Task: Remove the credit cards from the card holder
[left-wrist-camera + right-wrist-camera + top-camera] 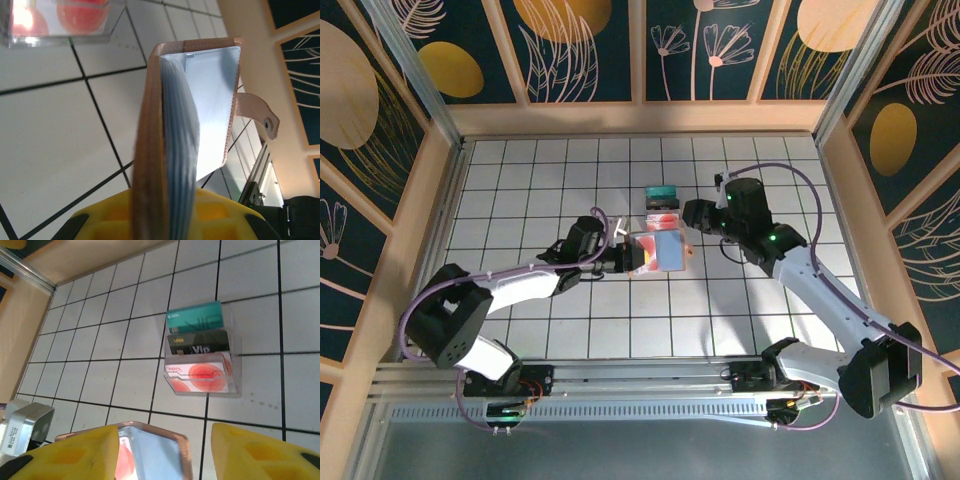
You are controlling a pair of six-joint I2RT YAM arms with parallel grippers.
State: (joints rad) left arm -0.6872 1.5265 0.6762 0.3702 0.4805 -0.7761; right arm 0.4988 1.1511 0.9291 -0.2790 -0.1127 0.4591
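Observation:
My left gripper is shut on the tan-brown card holder and holds it face up above the tiles, folded open. The left wrist view looks along its spine, with blue-grey sleeves, an open flap and the side tab. My right gripper hovers open just beyond it. In the right wrist view the holder lies between my yellow fingers, and a white/pink card with a red spot is tucked inside. I cannot tell whether the fingers touch it.
A clear plastic stand on the tiles behind the holder carries a teal card, a black VIP card and a white card with a red spot. Wooden walls ring the tiled floor.

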